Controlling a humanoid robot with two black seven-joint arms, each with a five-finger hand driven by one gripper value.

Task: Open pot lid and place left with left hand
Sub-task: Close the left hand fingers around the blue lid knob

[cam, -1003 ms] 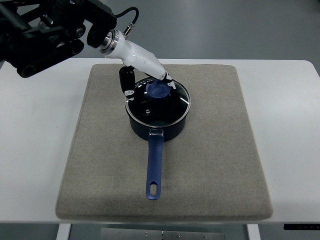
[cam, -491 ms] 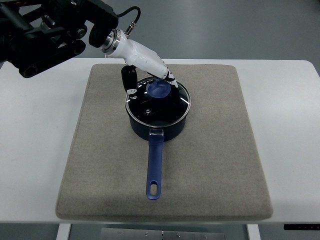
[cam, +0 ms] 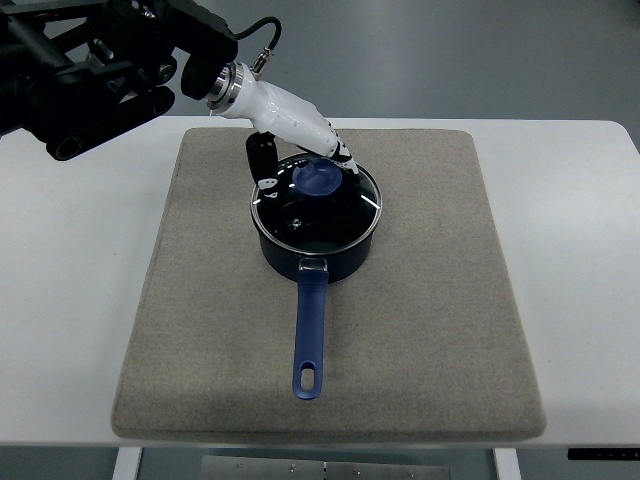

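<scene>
1. We see a dark blue saucepan [cam: 318, 245] with a long, glossy blue handle [cam: 309, 335] that points toward the near edge of the picture and ends in a hanging hole.
2. On the saucepan sits a round glass lid [cam: 320, 210] with a metal rim and a rounded blue knob [cam: 317, 179] at its centre; the lid is in place on the pot, closed.
3. The pot stands on a square grey-beige felt mat [cam: 420, 300], a little toward the mat's far left part, and the mat lies on a white table [cam: 570, 230].
4. The left hand [cam: 300, 165], white-shelled with dark fingers, comes in from the upper left on a black arm [cam: 90, 75] and reaches over the far-left rim of the lid.
5. One dark finger [cam: 262, 165] hangs down just beside the lid's left edge, and the white part of the hand lies against the far side of the knob.
6. We can tell that the fingers are not clamped on the knob; the hand is still wide open, with a gap between the dark finger and the knob.
</scene>
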